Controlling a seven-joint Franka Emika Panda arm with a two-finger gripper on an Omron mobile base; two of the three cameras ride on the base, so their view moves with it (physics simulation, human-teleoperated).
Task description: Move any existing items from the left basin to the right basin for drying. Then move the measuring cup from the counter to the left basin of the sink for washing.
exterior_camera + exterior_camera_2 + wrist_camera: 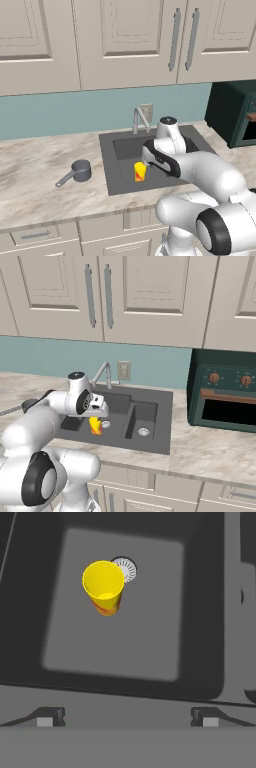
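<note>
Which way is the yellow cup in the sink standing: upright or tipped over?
Upright. In the hand view the yellow cup shows its open round mouth facing up, standing on the left basin floor beside the drain.

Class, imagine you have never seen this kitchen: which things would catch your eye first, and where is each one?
First, the bright yellow cup with its red-orange base, standing upright in the left basin of the dark sink, right beside the silver drain. Next, the white arm whose open gripper hangs above that basin. Then the grey measuring cup on the marbled counter to the sink's left, and the dark green oven on the right.
</note>
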